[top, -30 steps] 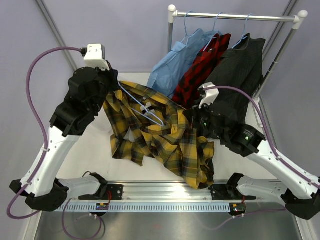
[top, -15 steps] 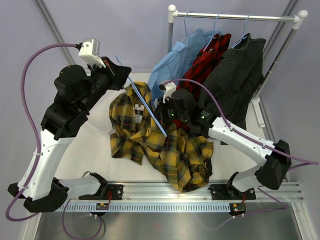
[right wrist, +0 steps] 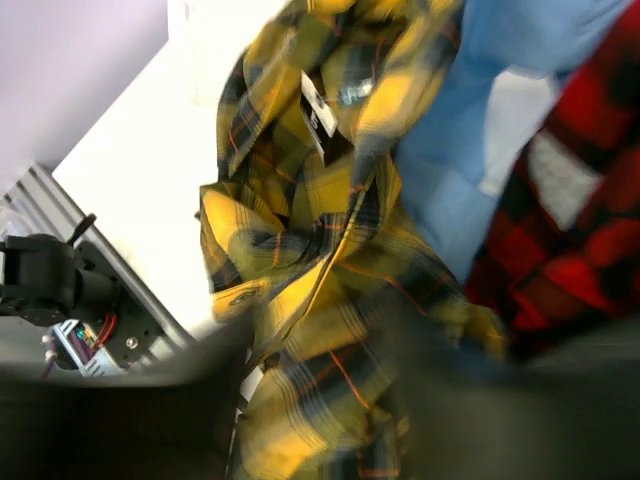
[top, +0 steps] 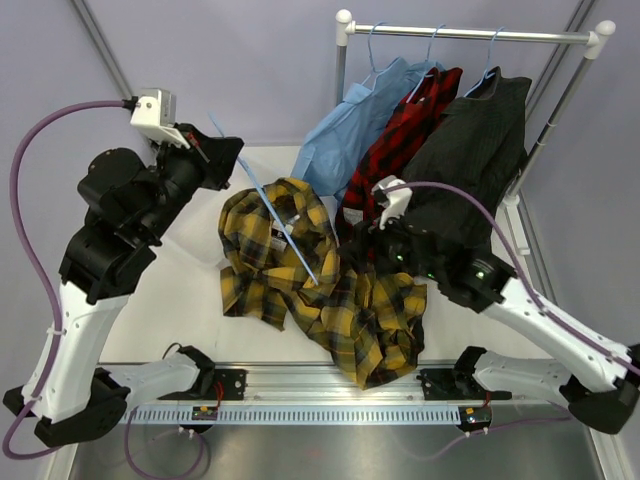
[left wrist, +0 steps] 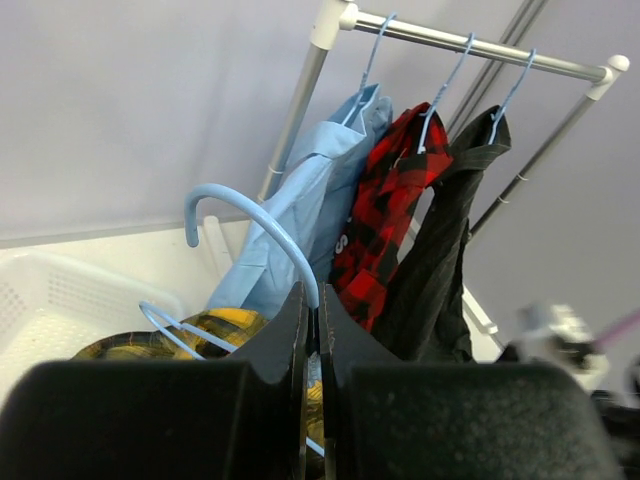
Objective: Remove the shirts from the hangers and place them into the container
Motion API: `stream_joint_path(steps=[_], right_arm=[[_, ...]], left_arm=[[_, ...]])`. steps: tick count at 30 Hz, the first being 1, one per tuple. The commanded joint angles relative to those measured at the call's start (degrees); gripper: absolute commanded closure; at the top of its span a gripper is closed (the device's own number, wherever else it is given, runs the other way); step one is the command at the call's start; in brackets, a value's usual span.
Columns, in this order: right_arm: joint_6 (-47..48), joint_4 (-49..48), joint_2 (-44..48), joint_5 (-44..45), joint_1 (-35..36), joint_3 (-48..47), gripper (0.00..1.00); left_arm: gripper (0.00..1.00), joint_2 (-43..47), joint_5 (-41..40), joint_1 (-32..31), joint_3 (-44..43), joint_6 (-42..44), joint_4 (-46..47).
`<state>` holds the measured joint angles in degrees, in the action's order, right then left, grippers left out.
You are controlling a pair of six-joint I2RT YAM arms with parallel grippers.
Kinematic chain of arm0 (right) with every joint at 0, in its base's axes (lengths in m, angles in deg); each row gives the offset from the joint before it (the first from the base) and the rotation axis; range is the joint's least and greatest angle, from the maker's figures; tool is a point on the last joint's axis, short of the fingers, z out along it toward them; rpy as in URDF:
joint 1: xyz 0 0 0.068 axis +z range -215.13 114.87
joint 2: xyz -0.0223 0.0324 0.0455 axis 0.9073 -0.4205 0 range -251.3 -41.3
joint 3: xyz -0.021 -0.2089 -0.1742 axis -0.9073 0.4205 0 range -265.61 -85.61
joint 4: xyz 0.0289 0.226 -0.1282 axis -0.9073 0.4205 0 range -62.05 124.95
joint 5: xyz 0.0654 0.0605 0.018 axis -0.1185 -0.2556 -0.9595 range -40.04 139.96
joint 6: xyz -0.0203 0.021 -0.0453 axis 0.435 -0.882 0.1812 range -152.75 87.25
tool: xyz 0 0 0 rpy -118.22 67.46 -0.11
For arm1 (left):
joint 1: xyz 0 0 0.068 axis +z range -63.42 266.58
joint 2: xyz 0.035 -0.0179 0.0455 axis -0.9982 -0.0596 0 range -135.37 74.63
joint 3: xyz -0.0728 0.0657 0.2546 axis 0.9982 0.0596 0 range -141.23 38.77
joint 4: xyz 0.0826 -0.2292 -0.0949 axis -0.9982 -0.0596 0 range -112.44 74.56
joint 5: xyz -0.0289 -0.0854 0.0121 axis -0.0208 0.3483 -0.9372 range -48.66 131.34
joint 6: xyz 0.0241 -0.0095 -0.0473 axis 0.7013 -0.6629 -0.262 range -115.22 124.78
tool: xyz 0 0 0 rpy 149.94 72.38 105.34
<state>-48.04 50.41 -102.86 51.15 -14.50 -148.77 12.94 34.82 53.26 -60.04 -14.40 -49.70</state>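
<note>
The yellow-and-black plaid shirt [top: 300,270] lies crumpled on the white surface between the arms. My left gripper [top: 222,150] is raised at the back left, shut on the neck of a pale-blue wire hanger [top: 262,196]. The hanger slants down to the shirt's collar. In the left wrist view the hanger hook [left wrist: 240,200] curls just above the left gripper [left wrist: 312,295]. The white perforated container [left wrist: 60,300] shows at the left there. My right gripper [top: 358,240] hovers at the shirt's right edge. Its wrist view is blurred, and there the right gripper [right wrist: 340,400] has its jaws apart over plaid cloth.
A metal rail [top: 470,33] at the back right carries a light blue shirt [top: 345,130], a red plaid shirt [top: 400,140] and a black shirt [top: 470,150] on hangers. The rail's post [top: 342,70] stands behind the plaid shirt. An aluminium bar [top: 330,385] runs along the near edge.
My left arm has moved up a little with the hanger. The right gripper has pulled back to the right, its jaws have parted, and the shirt has sagged.
</note>
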Motion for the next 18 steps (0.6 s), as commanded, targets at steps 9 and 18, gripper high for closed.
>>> stream_joint_path(steps=[9, 18], right_arm=[[8.34, 25.26, 1.19, -0.21, 0.52, -28.05, 0.01], [8.43, 30.19, -7.69, -5.59, 1.22, -39.94, 0.02]], left_arm=[[1.00, -7.38, -11.75, -4.29, -0.16, 9.59, 2.71], [1.00, -13.63, -19.93, -9.21, -3.58, 13.38, 2.80]])
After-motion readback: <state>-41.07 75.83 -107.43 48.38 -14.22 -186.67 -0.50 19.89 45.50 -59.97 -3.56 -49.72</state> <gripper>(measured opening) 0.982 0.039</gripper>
